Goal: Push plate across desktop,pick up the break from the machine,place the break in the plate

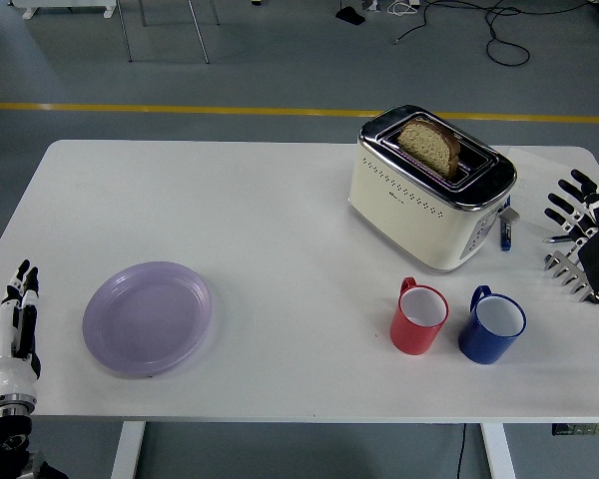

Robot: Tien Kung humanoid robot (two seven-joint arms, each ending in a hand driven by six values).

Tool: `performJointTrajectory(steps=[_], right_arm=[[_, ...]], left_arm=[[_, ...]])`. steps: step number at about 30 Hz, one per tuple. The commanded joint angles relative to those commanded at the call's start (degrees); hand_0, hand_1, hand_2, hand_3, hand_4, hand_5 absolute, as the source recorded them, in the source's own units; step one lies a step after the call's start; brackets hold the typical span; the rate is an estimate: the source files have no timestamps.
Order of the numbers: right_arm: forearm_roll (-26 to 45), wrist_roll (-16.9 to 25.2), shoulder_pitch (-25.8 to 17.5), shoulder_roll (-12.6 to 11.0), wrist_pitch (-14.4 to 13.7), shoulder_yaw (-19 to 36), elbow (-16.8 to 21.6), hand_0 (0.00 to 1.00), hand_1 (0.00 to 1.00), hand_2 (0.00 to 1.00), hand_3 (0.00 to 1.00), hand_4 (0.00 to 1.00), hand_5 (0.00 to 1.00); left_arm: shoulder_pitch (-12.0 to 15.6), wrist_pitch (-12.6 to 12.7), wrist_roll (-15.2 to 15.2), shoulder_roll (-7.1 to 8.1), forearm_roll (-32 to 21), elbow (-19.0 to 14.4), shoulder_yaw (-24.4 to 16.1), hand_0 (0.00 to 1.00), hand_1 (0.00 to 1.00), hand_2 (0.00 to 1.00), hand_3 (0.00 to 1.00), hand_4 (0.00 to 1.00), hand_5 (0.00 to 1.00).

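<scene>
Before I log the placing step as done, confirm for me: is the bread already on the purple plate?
No. The bread stands in the toaster slot, and the purple plate holds nothing.

This is looking like a lab or workshop hall rather than a home: a bare grey floor (230,80) is stretching behind the white desk (280,200), a yellow line (180,108) is running across it, black cables (499,35) are lying loose, and metal legs (160,30) are standing beyond.
</scene>
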Motion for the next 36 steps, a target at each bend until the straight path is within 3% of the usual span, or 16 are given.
performJointTrajectory(steps=[15, 36], right_arm=[[0.0, -0.06, 0.13, 0.34, 0.08, -0.98, -0.1, 0.835, 0.78, 0.813, 0.815, 0.53, 0.507], [-0.05, -0.15, 0.32, 0.66, 0.24, -1.32, -0.28, 0.832, 0.779, 0.807, 0.809, 0.527, 0.506]], left_arm=[[-0.33, -1.22, 0.16, -1.14, -0.2, 1.85, 2.0, 0.986, 0.985, 0.998, 0.997, 0.565, 0.998], [-1.79, -3.94, -2.72, -1.64, -3.19, 4.25, 4.31, 0.962, 0.962, 0.995, 0.963, 0.567, 0.998]])
